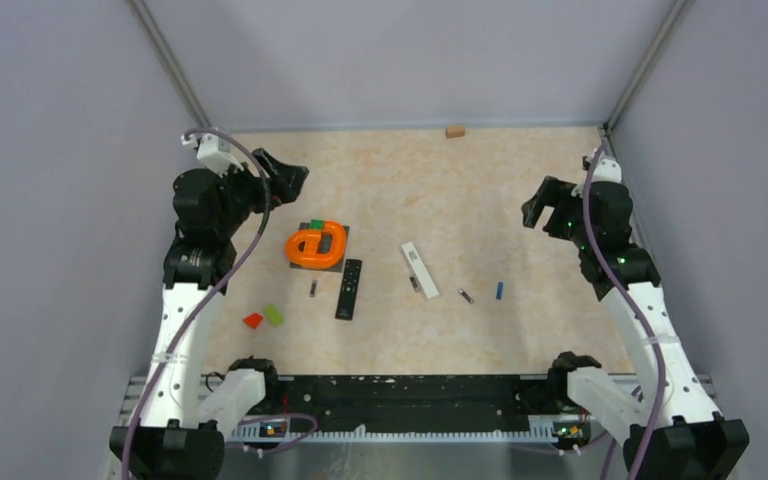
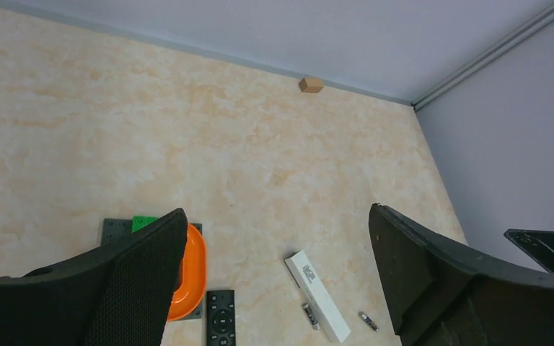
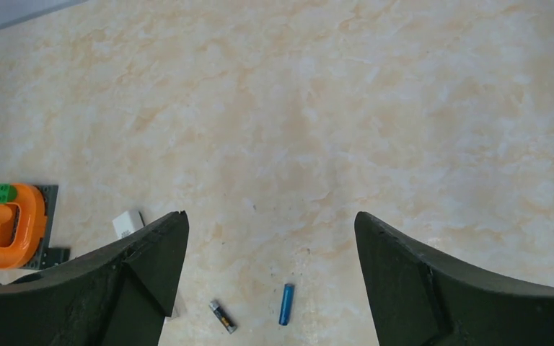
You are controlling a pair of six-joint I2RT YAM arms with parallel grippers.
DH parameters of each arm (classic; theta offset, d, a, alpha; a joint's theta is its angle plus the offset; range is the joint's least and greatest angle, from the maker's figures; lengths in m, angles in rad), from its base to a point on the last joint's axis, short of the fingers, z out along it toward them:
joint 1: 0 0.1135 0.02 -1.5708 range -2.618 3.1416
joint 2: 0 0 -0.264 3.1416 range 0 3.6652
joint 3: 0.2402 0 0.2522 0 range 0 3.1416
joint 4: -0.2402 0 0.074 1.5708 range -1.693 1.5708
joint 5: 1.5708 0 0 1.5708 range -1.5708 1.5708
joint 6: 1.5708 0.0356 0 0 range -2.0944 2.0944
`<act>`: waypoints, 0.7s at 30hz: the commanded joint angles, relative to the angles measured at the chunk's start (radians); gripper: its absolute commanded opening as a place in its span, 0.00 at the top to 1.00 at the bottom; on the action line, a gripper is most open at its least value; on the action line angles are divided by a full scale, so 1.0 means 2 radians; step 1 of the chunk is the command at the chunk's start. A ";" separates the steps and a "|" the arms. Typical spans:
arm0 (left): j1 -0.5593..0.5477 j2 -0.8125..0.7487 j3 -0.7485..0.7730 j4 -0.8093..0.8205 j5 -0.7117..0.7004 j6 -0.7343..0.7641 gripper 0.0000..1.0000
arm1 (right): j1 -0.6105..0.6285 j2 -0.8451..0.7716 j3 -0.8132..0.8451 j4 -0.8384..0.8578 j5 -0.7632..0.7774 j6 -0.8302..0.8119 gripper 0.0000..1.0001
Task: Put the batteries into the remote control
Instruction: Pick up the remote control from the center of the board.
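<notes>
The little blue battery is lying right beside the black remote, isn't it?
No. The blue battery lies on the right, past the white remote, near a dark battery; the black remote is well to the left. The top view shows it.

On my screen the table (image 1: 520, 330) has a pale beige top, marbled with faint orange veins, matte and evenly lit. Three plain walls close it in: the back wall (image 1: 400, 60), the left wall (image 1: 50, 200) and the right wall (image 1: 730, 150), all a flat lavender-grey. At the far corners I see thin metal posts, the left post (image 1: 165, 55) and the right post (image 1: 650, 55), slanting outward in the top view. A narrow grey strip (image 2: 187, 49) runs along the foot of the back wall. A black rail (image 1: 400, 395) lies along the near edge, with a pale toothed band (image 1: 400, 435) just below it. The light is soft and the shadows are faint.
</notes>
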 commanded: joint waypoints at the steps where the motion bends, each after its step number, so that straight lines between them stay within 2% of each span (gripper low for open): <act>1: 0.001 -0.016 -0.027 0.022 -0.053 -0.023 0.01 | -0.004 0.012 -0.018 0.068 -0.029 0.032 0.13; 5: 0.001 -0.028 -0.050 0.021 -0.075 -0.027 0.01 | -0.003 0.055 -0.031 0.087 -0.111 0.047 0.13; 9: 0.001 -0.032 -0.068 0.009 -0.089 -0.049 0.01 | 0.005 0.085 -0.052 0.142 -0.159 0.090 0.17; 12: 0.002 -0.034 -0.077 0.020 -0.072 -0.050 0.01 | 0.049 0.100 -0.059 0.175 -0.136 0.105 0.18; 16: 0.001 -0.012 -0.060 0.013 -0.023 -0.041 0.01 | 0.104 0.146 -0.045 0.172 -0.109 0.119 0.17; 21: 0.002 -0.008 -0.085 0.047 -0.010 -0.040 0.01 | 0.169 0.204 -0.028 0.170 -0.045 0.122 0.20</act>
